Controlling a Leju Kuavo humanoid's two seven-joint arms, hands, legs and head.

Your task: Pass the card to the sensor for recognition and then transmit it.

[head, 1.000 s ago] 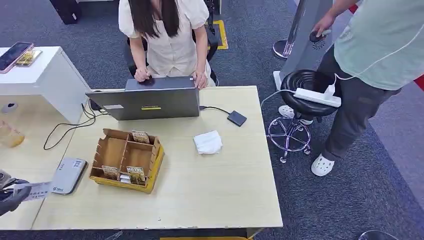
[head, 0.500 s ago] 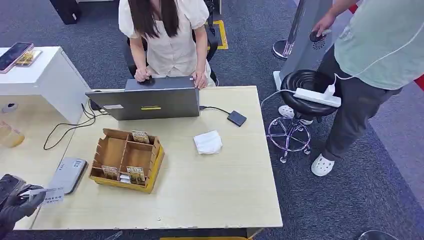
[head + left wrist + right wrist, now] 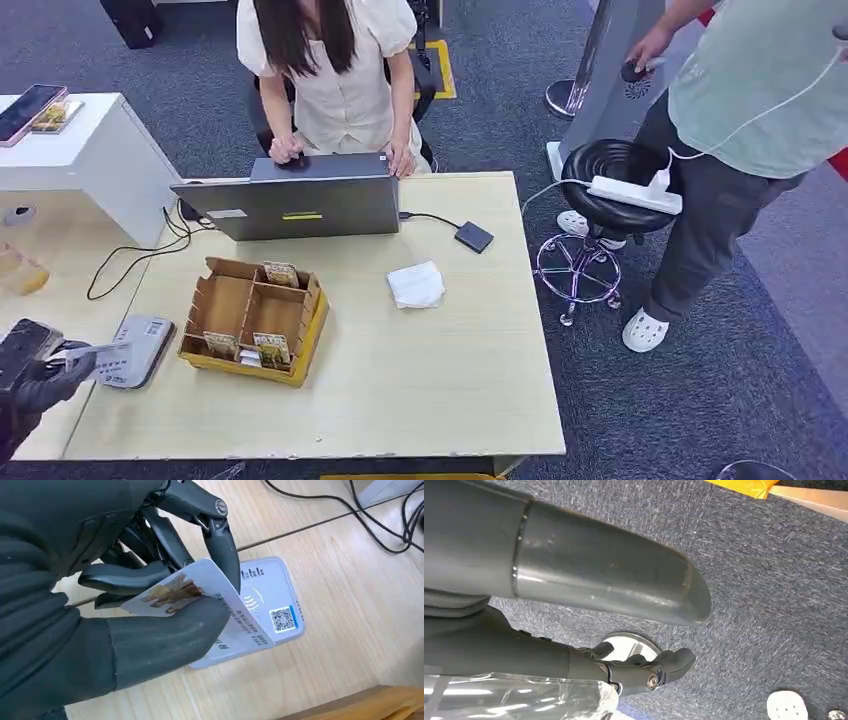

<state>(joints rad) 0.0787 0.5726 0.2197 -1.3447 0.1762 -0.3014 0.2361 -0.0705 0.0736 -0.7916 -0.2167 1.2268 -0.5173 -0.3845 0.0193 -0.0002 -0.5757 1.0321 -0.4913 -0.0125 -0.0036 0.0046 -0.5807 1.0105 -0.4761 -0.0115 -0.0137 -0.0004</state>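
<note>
At the lower left of the head view the left hand [image 3: 40,385] pinches the card [image 3: 97,350] between thumb and fingers, holding it flat just over the near end of the grey sensor [image 3: 135,349] that lies on the table [image 3: 430,370]. In the left wrist view the thumb lies across the card [image 3: 200,607], the dark fingers [image 3: 222,550] curl behind it, and the card's free corner overlaps the sensor [image 3: 272,605] with its printed code; whether card and sensor touch I cannot tell.

The right hand [image 3: 644,667] hangs over grey carpet, its fingers stretched open with nothing between them.

Right of the sensor sits a cardboard tray [image 3: 255,320] with more cards. A laptop [image 3: 290,205] stands at the far edge of the table with a seated person [image 3: 330,70] behind it. A white cloth [image 3: 415,285] lies mid-table.
</note>
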